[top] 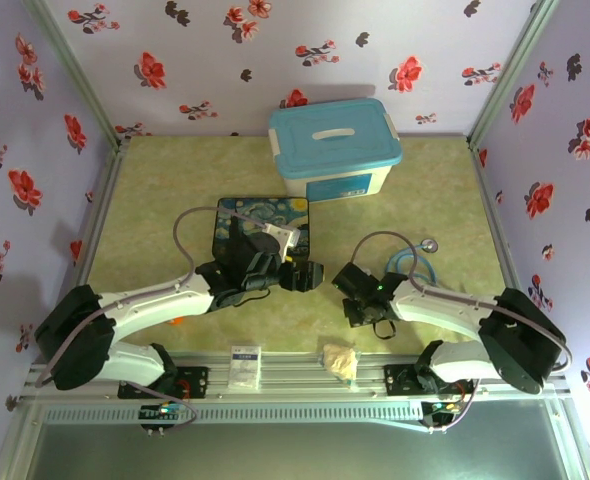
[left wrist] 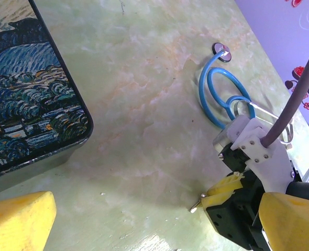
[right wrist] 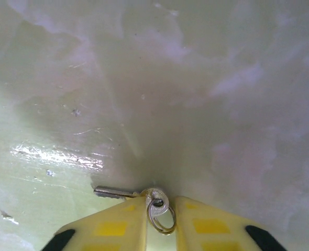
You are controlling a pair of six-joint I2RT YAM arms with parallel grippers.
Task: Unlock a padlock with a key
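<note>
Right gripper (right wrist: 161,224) closing around key (right wrist: 118,192)

**Hidden, cropped and unclear**

The head of the key (right wrist: 115,192) sits half buried between the fingers (right wrist: 112,230) of the right gripper (right wrist: 160,209), and those fingers run off the bottom edge. In the left wrist view the painted tin (left wrist: 29,89) is cut by the left edge, the fingers (left wrist: 18,219) of the left gripper (left wrist: 157,214) are cropped at the bottom corners, and the blue stethoscope (left wrist: 220,94) tubing passes behind the right arm (left wrist: 259,151). From above, the left arm (top: 145,300) covers part of the painted tin (top: 265,215), and an orange thing (top: 178,322) beneath it is too hidden to identify.
</note>
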